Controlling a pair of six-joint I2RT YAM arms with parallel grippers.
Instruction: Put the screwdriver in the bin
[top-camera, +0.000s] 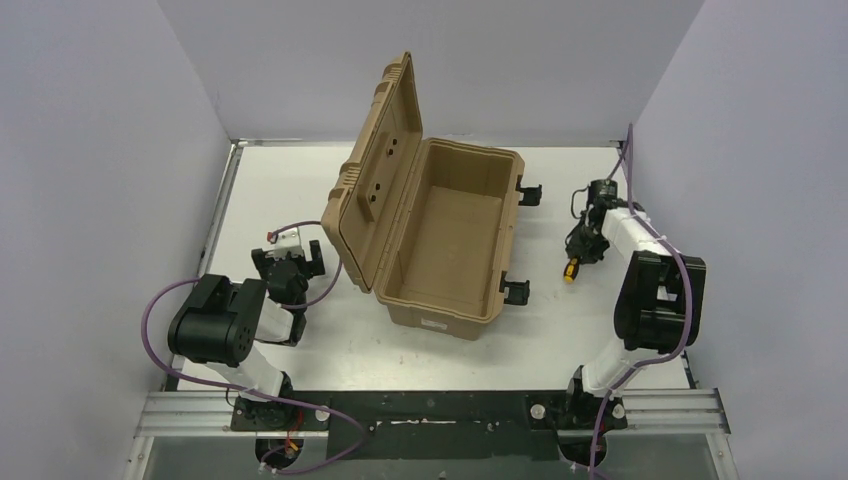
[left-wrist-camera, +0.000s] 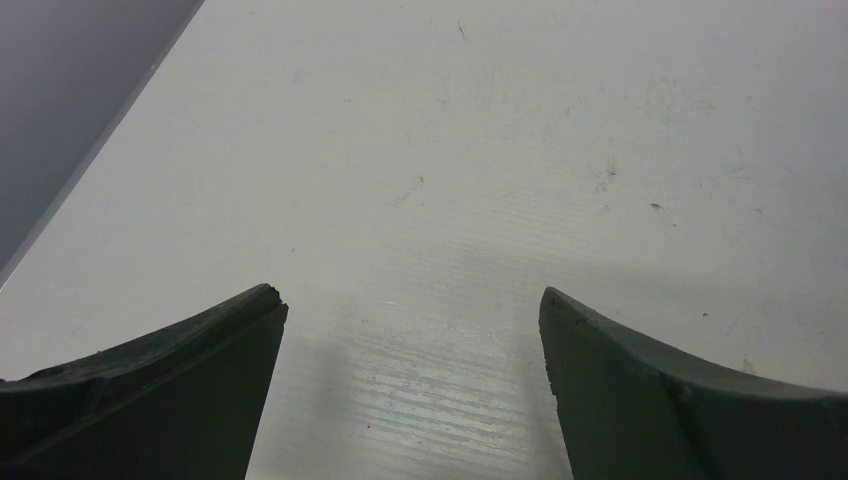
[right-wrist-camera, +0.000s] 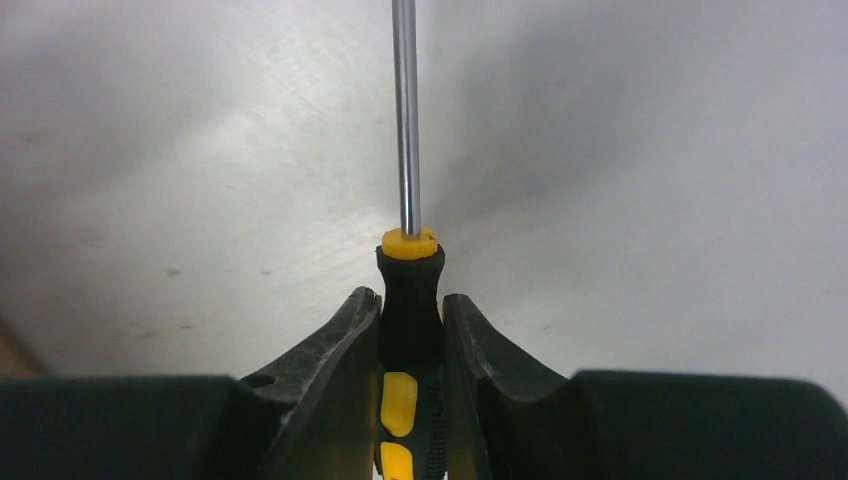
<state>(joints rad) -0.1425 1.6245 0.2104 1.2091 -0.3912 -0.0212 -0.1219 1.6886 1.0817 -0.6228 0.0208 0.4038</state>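
The screwdriver (right-wrist-camera: 408, 290) has a black-and-yellow handle and a thin metal shaft. My right gripper (right-wrist-camera: 410, 300) is shut on the handle, with the shaft pointing away over the white table. In the top view the right gripper (top-camera: 583, 248) is just right of the bin, and the handle's yellow end (top-camera: 570, 270) sticks out below it. The bin (top-camera: 450, 240) is a tan case at the table's centre; it is empty, and its ribbed lid (top-camera: 380, 170) stands open on the left. My left gripper (top-camera: 289, 262) is open and empty left of the bin, over bare table (left-wrist-camera: 413, 300).
Black latches (top-camera: 530, 190) (top-camera: 515, 288) hang on the bin's right side, facing the right gripper. Grey walls enclose the table on the left, back and right. A purple cable (top-camera: 300, 225) loops near the left arm.
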